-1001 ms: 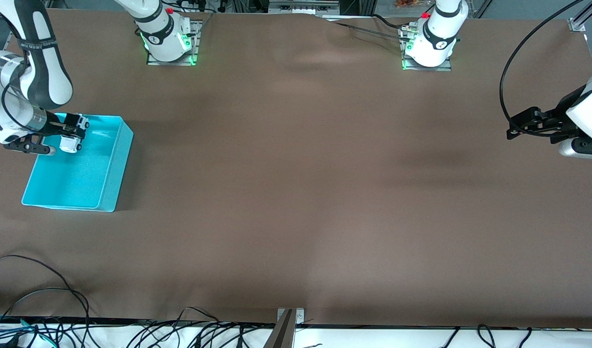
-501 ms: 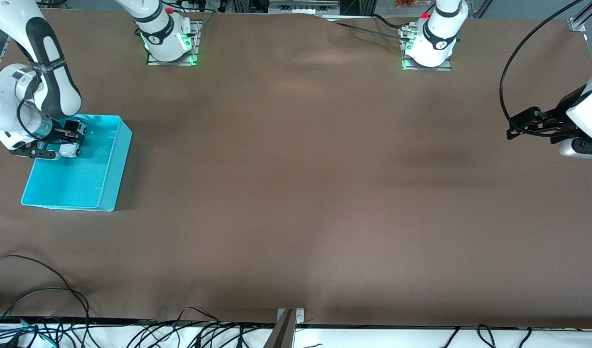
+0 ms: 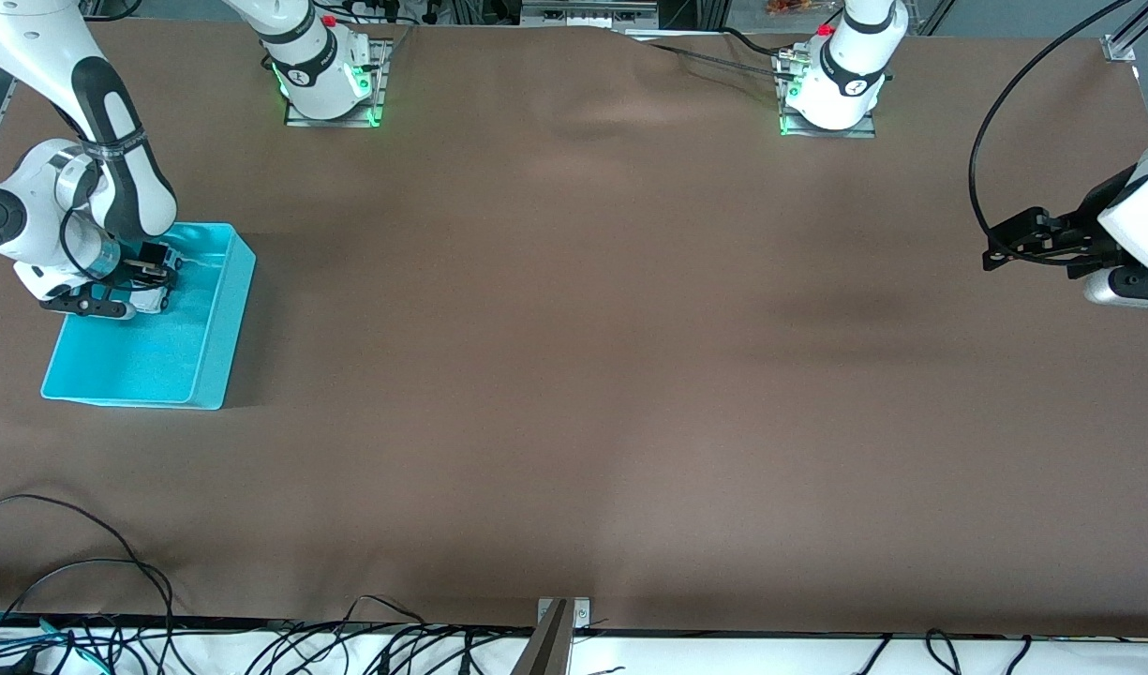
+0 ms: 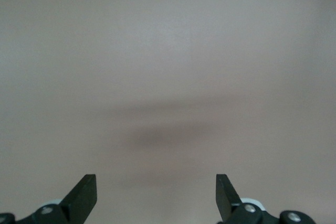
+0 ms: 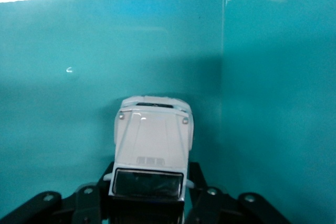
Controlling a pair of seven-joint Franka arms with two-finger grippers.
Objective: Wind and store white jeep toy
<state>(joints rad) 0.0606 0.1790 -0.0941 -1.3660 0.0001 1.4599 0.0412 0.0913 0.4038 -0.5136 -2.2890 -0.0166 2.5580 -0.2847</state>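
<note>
The white jeep toy (image 5: 152,140), boxy with a dark windscreen, is held between the fingers of my right gripper (image 5: 150,181). It sits low inside the turquoise bin (image 5: 262,77), close to the bin's floor and a side wall. In the front view my right gripper (image 3: 154,279) is down in the part of the bin (image 3: 208,370) farthest from the front camera, and the jeep (image 3: 149,299) shows only as a small white patch under it. My left gripper (image 3: 995,251) is open and empty, and waits over bare table at the left arm's end; it also shows in the left wrist view (image 4: 156,195).
The brown table cover (image 3: 574,375) spreads between the bin and the left arm. Loose black cables (image 3: 86,572) lie along the table edge nearest the front camera. A metal bracket (image 3: 562,614) sits at the middle of that edge.
My right gripper has gone down into the bin with the jeep in it, and its arm has swung lower over the bin's end. The left arm has not moved.
</note>
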